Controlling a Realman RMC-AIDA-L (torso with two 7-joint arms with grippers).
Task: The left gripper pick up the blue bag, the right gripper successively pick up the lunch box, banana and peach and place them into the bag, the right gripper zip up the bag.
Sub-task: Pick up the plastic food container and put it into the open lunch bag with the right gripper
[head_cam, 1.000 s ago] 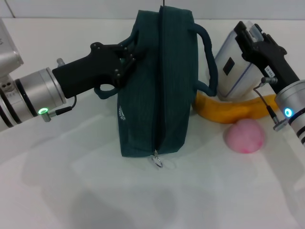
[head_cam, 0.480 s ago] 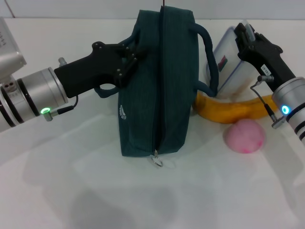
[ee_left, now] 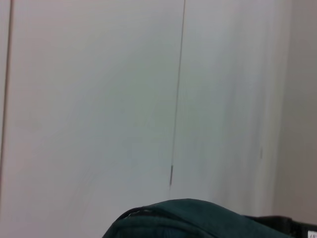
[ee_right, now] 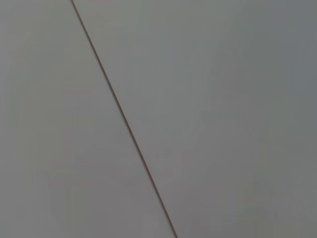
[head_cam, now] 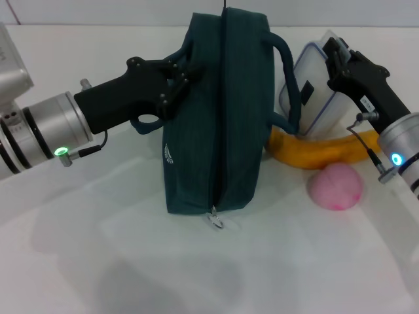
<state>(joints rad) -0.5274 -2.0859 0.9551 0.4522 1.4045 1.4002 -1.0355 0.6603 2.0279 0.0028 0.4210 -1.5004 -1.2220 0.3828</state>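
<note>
Left claw: black linked bars with screws; black arm, silver banded cuff, green light, thin cable; right claw: black, white label, silver cuff, blue light.

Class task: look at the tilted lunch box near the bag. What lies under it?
Under the lunch box, held tilted by the right gripper, lies the banana. The blue bag covers the banana's left end.

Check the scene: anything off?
Yes: the blue bag hangs nearly closed, though unzipped, while the right gripper holds the lunch box tilted on edge beside it. Banana and peach lie outside.
</note>
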